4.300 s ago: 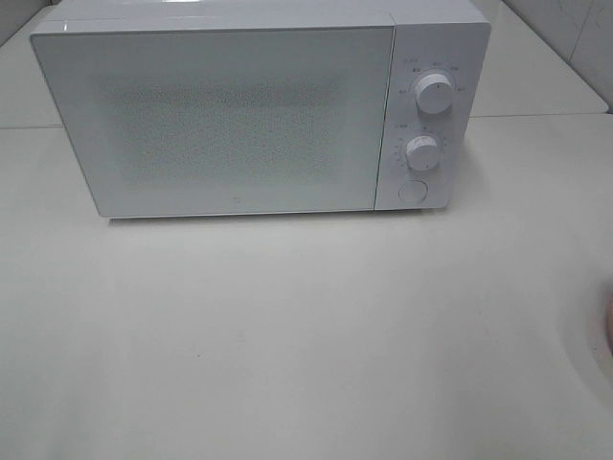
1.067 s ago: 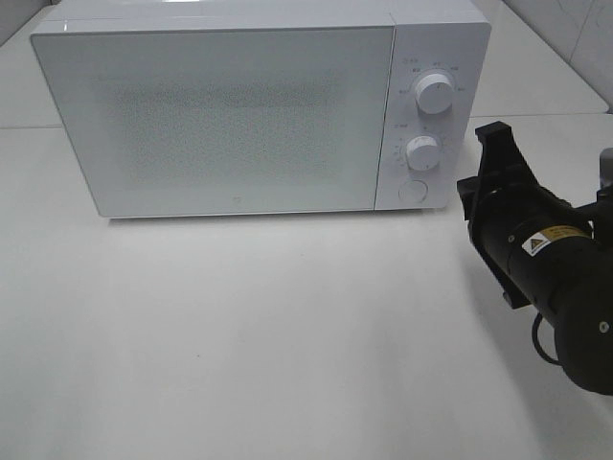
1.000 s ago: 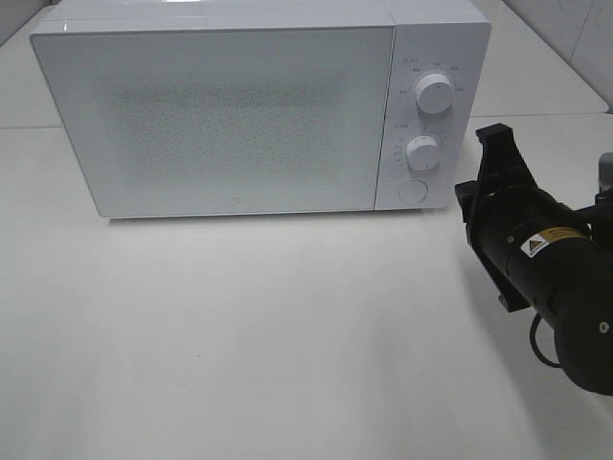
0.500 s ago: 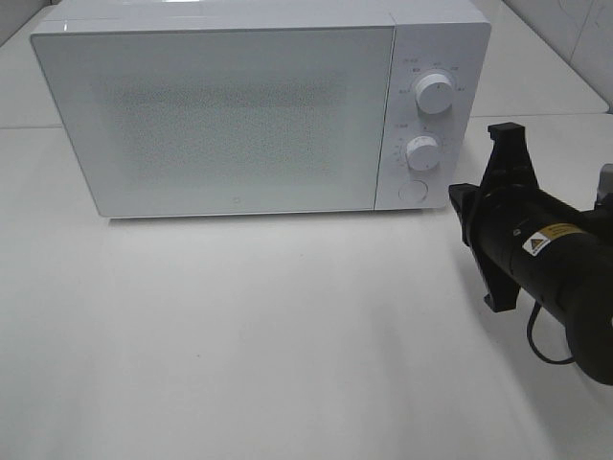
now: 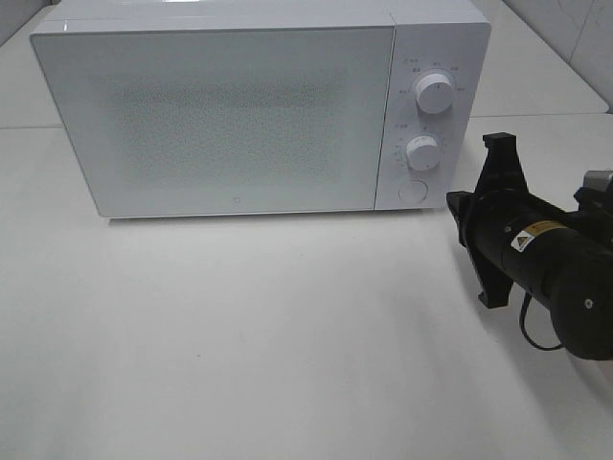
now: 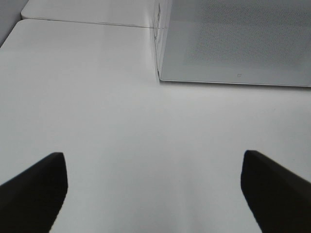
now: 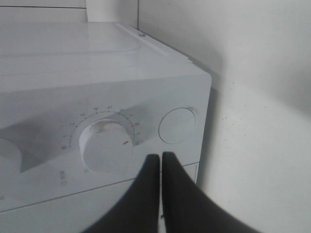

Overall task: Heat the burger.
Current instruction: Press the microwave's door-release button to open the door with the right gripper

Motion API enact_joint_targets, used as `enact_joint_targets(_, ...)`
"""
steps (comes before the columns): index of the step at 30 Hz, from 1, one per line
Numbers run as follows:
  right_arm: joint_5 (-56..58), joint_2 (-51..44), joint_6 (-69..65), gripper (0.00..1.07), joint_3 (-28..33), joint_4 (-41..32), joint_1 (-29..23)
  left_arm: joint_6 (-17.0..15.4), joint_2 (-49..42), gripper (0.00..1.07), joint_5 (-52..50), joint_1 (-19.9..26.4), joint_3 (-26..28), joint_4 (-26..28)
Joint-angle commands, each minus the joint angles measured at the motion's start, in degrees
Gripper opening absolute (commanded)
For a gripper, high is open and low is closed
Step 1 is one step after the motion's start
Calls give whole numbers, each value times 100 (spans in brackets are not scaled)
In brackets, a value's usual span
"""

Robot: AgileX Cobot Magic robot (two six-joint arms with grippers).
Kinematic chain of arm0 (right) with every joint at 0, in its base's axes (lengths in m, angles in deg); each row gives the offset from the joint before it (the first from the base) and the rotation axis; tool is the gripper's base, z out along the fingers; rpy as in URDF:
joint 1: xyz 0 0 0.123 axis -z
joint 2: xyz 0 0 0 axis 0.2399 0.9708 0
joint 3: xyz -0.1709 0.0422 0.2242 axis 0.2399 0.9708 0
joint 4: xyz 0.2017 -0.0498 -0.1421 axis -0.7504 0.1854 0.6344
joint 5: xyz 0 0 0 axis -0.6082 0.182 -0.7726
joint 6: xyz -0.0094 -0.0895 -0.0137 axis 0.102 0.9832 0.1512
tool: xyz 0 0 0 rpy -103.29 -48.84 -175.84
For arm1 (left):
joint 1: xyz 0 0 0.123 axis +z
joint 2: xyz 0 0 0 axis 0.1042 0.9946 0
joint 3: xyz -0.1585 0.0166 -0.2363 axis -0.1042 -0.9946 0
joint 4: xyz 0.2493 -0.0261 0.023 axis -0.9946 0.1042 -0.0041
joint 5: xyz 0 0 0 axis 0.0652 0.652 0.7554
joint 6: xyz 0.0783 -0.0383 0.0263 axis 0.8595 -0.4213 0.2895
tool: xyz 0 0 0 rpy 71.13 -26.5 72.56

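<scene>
White microwave (image 5: 239, 115) stands just ahead of our right claw (image 7: 160, 158), pinched together; our left claw (image 6: 153, 155) hangs wide apart. Drifting sideways, we might bump the knob (image 7: 106, 145), not the button (image 7: 177, 125).

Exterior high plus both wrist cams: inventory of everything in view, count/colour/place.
microwave: 1, white, back of the table, door shut
upper knob: 1, white, top of the microwave's right-hand panel
lower knob: 1, white, below the upper knob
round button: 1, white, below the lower knob
table: 1, white, under everything
right arm: 1, black, right side, pointing at the panel
right end effector: 1, black, shut, just short of the panel near the lower knob
left end effector: 1, black, open, over bare table facing the microwave's left front corner
</scene>
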Motion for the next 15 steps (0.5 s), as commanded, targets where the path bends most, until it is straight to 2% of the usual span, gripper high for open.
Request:
enact_joint_targets(1,6,218,-160,0,-212,350,172,0,-92,88,34,-6,-6,34)
enact_joint_targets(13,11,894,-166,0,-814,561,252,0,-92,88,34,-6,-6,34)
enact_joint_targets(15,23,1140,-166,0,-1054,613,321,0,-92,88,34,-6,-6,34)
